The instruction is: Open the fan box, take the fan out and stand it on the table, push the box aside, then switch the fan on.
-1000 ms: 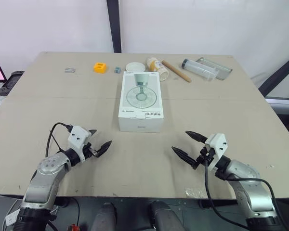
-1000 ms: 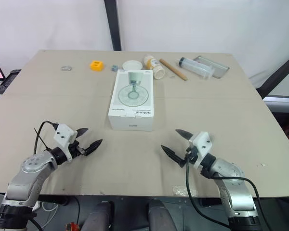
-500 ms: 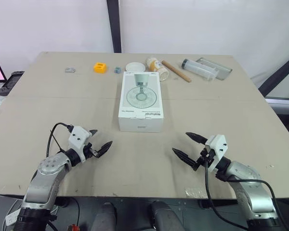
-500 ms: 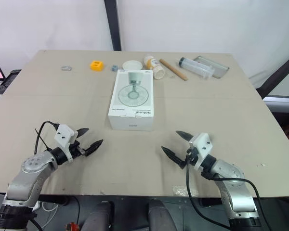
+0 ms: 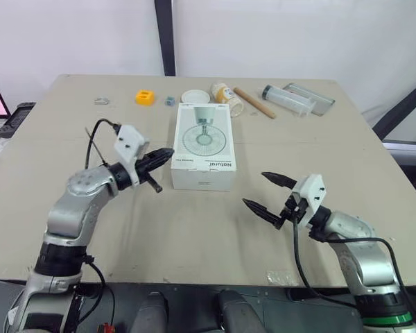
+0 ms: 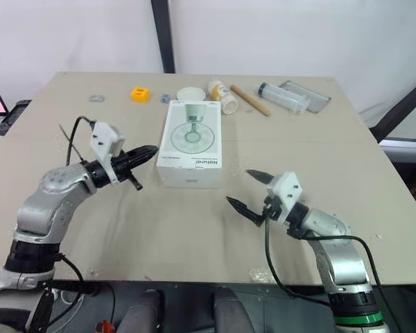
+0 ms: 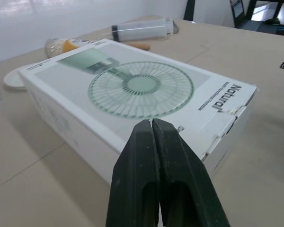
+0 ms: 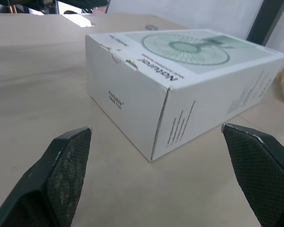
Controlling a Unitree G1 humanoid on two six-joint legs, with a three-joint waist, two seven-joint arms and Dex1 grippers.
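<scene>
Left hand (image 5: 168, 152), pinched closed, faces the rectangular white fan box (image 5: 203, 142).

Fan box (image 5: 202, 146): smooth cardbd, slight sheen. Table (image 5: 319, 152): matt, smooth, beige top.

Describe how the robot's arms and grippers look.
The left gripper and right gripper each have two pointed black fingers under a white boxy wrist housing. The left arm and right arm are rounded silver-grey segments, each trailing a thin black cable.
</scene>
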